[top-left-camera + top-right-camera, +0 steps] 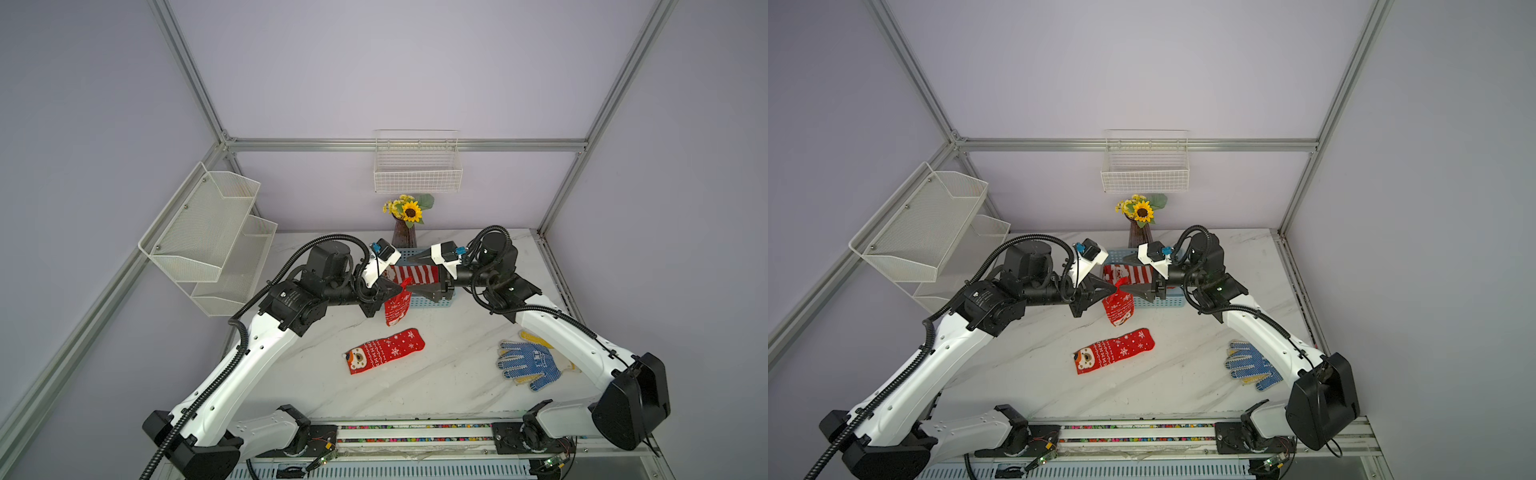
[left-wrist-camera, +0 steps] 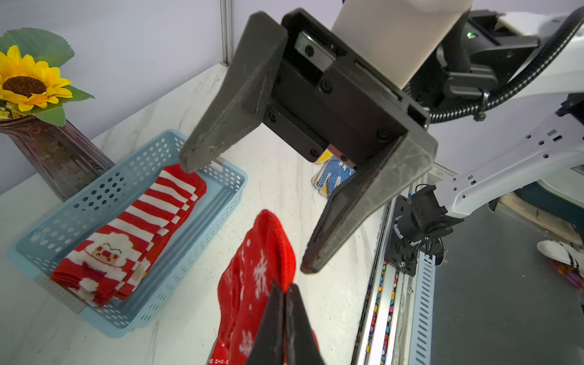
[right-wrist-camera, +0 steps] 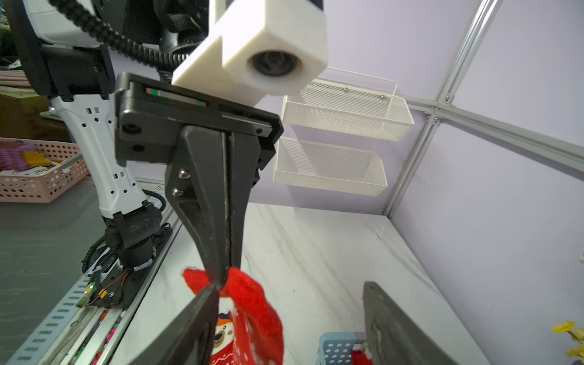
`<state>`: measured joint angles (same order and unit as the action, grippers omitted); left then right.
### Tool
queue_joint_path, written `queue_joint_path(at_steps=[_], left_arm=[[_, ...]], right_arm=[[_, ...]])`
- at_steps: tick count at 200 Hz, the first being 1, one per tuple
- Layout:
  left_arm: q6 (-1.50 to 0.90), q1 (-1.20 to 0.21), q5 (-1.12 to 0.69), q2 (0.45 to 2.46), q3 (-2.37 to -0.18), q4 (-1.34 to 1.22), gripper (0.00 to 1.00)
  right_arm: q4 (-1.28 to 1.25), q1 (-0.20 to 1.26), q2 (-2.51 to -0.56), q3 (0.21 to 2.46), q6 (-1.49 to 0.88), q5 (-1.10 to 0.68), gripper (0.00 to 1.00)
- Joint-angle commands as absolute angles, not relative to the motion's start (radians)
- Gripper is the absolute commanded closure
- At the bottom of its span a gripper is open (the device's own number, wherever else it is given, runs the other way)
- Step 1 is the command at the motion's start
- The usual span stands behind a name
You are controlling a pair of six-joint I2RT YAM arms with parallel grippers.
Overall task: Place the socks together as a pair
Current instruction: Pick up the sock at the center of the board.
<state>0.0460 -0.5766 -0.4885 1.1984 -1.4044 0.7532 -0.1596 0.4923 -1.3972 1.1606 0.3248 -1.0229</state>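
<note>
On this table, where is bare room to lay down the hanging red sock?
Bare table shows between the flat bear sock and the gloves, and in front of that sock up to the rail. Crowded: near the blue basket, where the left tool, the hanging sock and the open right tool meet.

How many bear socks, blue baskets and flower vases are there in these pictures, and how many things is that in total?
Bear socks: 2, the hanging sock pinched by the left gripper and the flat sock
Blue basket: 1
Flower vase: 1
Total: 4
</note>
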Motion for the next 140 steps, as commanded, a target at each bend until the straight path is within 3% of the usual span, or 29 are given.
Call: queue_joint_path(at_steps=[1, 44, 85, 109, 124, 130, 140], left_arm=[[0.116, -0.589, -0.444, 1.198, -1.48, 0.783, 1.0], [0.126, -0.596, -0.426, 1.208, -1.488, 0.783, 1.0], [0.127, -0.605, -0.41, 1.212, -1.49, 0.784, 1.0], [0.123, -0.606, -0.399, 1.209, -1.491, 0.784, 1.0], [0.11, -0.607, -0.341, 1.211, -1.496, 0.782, 1.0], [0.098, -0.607, -0.294, 1.21, -1.5, 0.78, 0.84], [0.052, -0.607, -0.173, 1.206, -1.492, 0.773, 0.38]], right_arm=[[-0.093, 0.499, -1.394, 1.163, 0.38, -1.153, 0.34], [-0.015, 0.503, -1.387, 1.157, 0.415, -1.148, 0.4], [-0.028, 0.509, -1.387, 1.165, 0.411, -1.135, 0.72], [-0.06, 0.518, -1.382, 1.154, 0.383, -1.121, 1.0], [-0.111, 0.528, -1.376, 1.134, 0.299, -1.085, 1.0], [-0.124, 0.533, -1.376, 1.127, 0.261, -1.078, 1.0], [-0.148, 0.547, -1.376, 1.112, 0.179, -1.044, 1.0]])
